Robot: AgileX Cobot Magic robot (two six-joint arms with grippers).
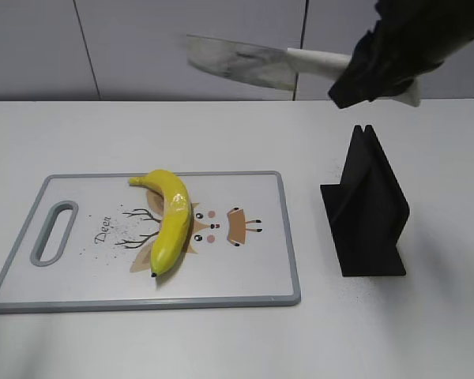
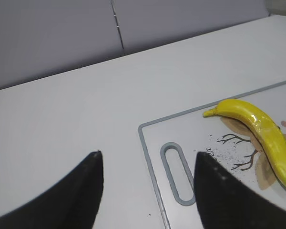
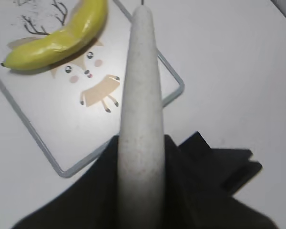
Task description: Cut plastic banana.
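One glossy, curved yellow plastic banana [image 1: 169,220] lies on a white rectangular cutting board with a grey rim [image 1: 288,237], which sits toward the near left part of the white table [image 1: 221,126]. The banana rests near the middle of the board, across a printed fox-and-antler drawing [image 1: 221,227], its dark tips pointing one toward the far edge and one toward the near edge. The board's grey-ringed handle slot [image 1: 54,232] is at its left end.

The right gripper [image 3: 140,191] is clamped on the pale speckled handle [image 3: 140,105] of a broad silver-bladed cleaver [image 1: 241,61], held in the air above the far side of the table, blade pointing left and well apart from the banana. A black folded knife stand [image 1: 367,207] sits on the table just right of the board.

The left gripper [image 2: 148,191] hangs over the table's left part, its dark fingers [image 2: 86,191] spread apart with nothing between them.
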